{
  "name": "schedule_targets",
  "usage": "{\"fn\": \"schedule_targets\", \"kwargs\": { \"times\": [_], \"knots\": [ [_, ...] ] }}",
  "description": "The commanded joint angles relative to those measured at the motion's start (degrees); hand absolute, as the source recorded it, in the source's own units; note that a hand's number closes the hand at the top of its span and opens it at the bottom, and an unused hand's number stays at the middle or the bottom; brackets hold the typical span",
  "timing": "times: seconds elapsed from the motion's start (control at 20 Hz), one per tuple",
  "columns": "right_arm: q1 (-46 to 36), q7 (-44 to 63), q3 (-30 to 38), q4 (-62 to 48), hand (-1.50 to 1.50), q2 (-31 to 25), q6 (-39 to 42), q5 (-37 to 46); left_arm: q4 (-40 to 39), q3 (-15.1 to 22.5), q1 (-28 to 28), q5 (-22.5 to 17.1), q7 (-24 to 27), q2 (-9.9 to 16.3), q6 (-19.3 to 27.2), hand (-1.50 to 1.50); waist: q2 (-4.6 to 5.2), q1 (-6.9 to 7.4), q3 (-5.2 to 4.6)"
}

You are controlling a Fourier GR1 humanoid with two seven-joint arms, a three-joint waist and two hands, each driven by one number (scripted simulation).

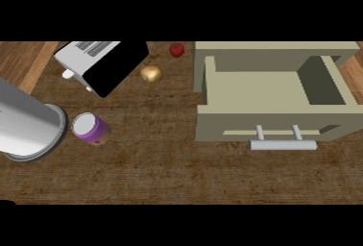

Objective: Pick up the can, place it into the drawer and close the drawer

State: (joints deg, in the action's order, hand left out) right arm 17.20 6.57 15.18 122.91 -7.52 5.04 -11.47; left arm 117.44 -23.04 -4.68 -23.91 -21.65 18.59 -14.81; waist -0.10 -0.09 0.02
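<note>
Head view: can (90, 128) upright at 9 o'clock, untouched beside grey cylinder (28, 122); drawer (273, 96) open at 2 o'clock, ready for it. Hands unseen, state unknowable.

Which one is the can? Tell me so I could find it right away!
Find the big grey cylinder standing at the left edge of the wooden counter. Right beside it, on its right, stands the can. It has a purple side and a white top, unlike the golden-brown round thing and the small red thing farther back.
</note>
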Motion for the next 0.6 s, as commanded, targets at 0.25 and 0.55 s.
{"fn": "schedule_targets", "kwargs": {
  "times": [0.25, 0.55],
  "knots": [
    [4.0, -3.1, 3.7, -0.9, -1.50, 0.8, 5.5, -3.1, -2.4, -3.2, 5.4, -8.2, -8.2, -0.2, 4.7, -1.50, 0.02, -0.18, 0.00],
    [7.5, -5.3, 8.8, -0.6, -1.50, 0.6, 10.7, -7.0, -10.0, -3.5, 8.4, -9.1, -7.0, -0.3, 4.0, -1.50, 0.05, -0.45, -0.01]
  ]
}}
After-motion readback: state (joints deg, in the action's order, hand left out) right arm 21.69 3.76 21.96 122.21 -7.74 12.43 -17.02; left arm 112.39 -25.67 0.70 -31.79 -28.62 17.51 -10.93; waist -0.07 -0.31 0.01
